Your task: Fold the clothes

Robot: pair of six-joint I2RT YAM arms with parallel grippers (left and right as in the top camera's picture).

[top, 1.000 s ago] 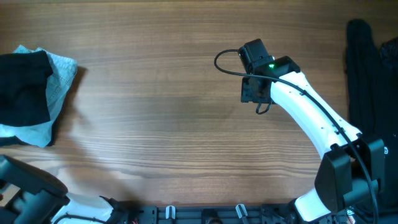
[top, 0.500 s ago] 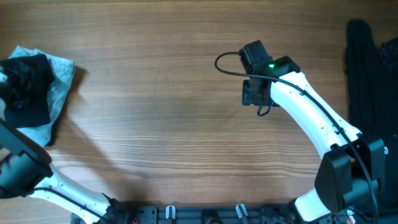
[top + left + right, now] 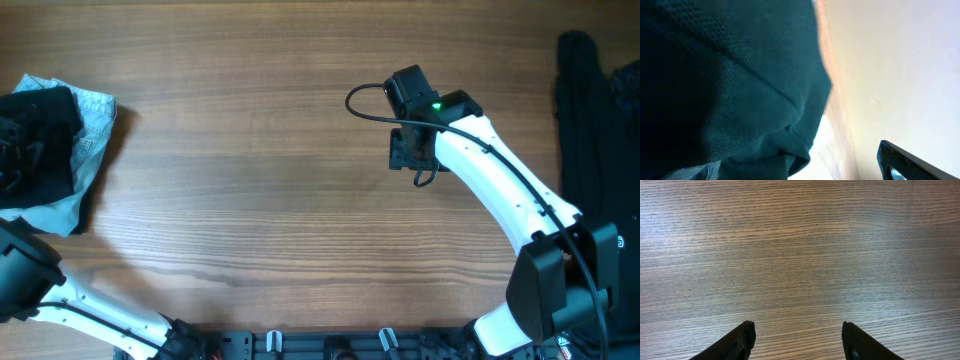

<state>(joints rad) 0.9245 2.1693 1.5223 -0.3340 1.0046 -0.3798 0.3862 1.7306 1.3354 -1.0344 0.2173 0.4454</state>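
A folded black garment (image 3: 60,120) on top of a light-blue one lies at the table's far left. My left gripper (image 3: 22,150) is down on that pile. In the left wrist view dark fabric (image 3: 725,85) fills the left side. Only one finger (image 3: 907,161) shows, at the lower right, well apart from the fabric, so the jaws stand open. A second black garment (image 3: 590,110) lies along the right edge. My right gripper (image 3: 410,150) is open and empty over bare wood in the middle right; its fingertips (image 3: 746,332) frame only table.
The wooden table (image 3: 250,180) stretches between the two black garments. The right arm's white link (image 3: 500,200) runs from the lower right to the gripper. Black mounts (image 3: 330,345) line the front edge.
My left arm has swung up from the lower left onto the left pile, and the pile has shifted slightly. The right arm has not moved.
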